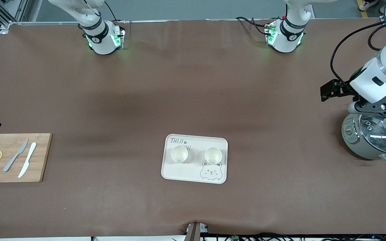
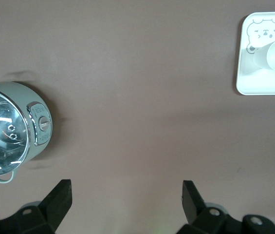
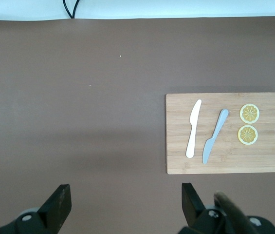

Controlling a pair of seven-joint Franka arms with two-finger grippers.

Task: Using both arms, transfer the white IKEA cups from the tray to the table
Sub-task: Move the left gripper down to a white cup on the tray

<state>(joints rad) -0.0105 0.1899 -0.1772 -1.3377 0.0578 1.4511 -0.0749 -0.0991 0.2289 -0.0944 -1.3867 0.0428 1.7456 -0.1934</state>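
The cream rectangular tray (image 1: 167,169) carries printed lettering along its top edge that looks like "TAJJ", plus a cartoon bear face in one corner. Both white cups (image 1: 179,154) (image 1: 213,155) stand upright on it side by side, plain, round-rimmed, apart from each other. The left gripper (image 2: 126,195) hangs over bare brown tablecloth beside a pale green pot (image 1: 364,147) with a glass lid, fingers spread wide, holding nothing. The right gripper (image 3: 125,197) hovers near a bamboo cutting board (image 3: 234,163) bearing two knives and two lemon slices, likewise spread and empty.
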